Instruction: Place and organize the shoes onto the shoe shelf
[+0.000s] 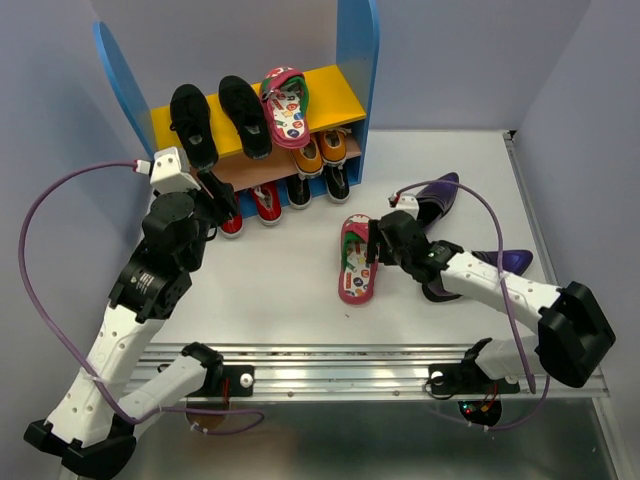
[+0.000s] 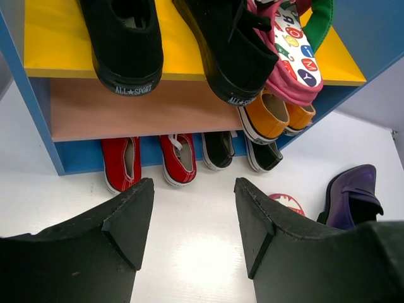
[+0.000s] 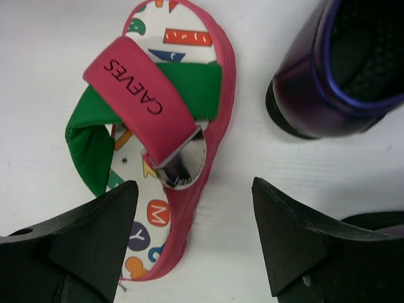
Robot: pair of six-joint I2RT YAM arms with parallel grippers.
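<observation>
Hovering with its fingers spread wide, the right claw [image 3: 194, 189] [image 1: 375, 240] grips nothing. The pink flip-flop [image 3: 142, 95] [image 1: 356, 262] lies on the table [image 1: 280, 290] directly ahead of it, with its near end between the fingertips. The flip-flop lies insole up. Its long axis runs away from the claw, strapped end farthest.

A purple loafer [image 3: 328, 82] stands ahead and to the claw's right, near the flip-flop but apart from it.

The left claw [image 2: 194, 186], also open and empty, faces the shoe shelf [image 2: 57, 44]. Red sneakers [image 2: 180, 158] sit straight ahead at the shelf's foot. Black sneakers [image 2: 123, 44] overhang the yellow top board above.
</observation>
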